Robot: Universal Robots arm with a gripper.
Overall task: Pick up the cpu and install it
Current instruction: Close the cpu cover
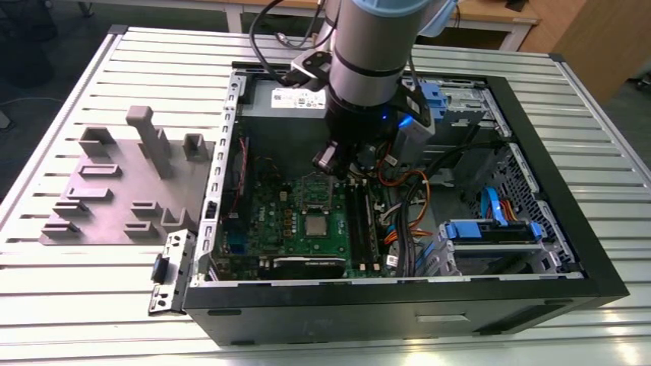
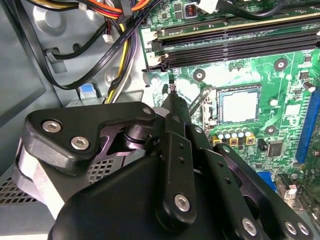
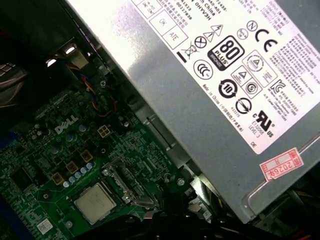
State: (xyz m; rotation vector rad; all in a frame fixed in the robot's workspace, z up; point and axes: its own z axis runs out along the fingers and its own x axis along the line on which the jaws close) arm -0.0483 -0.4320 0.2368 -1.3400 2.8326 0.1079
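Note:
The cpu (image 1: 317,225) is a small pale silver square lying flat in its socket on the green motherboard (image 1: 273,221) inside the open computer case. It also shows in the second wrist view as the cpu (image 2: 239,106) and in the first wrist view as the cpu (image 3: 95,202). My gripper (image 1: 328,158) hangs above the motherboard's far edge, a short way behind the socket. In the second wrist view the gripper (image 2: 171,95) has its black fingers drawn together to a narrow tip with nothing between them. That tip sits beside a thin metal lever (image 2: 200,97) at the socket's edge.
The silver power supply (image 3: 215,75) stands close behind the gripper. Black memory slots (image 2: 235,42) and bundles of cables (image 1: 407,206) run beside the socket. Drive bays with blue clips (image 1: 489,229) are at the exterior view's right. Grey plastic blocks (image 1: 122,183) stand outside the case at its left.

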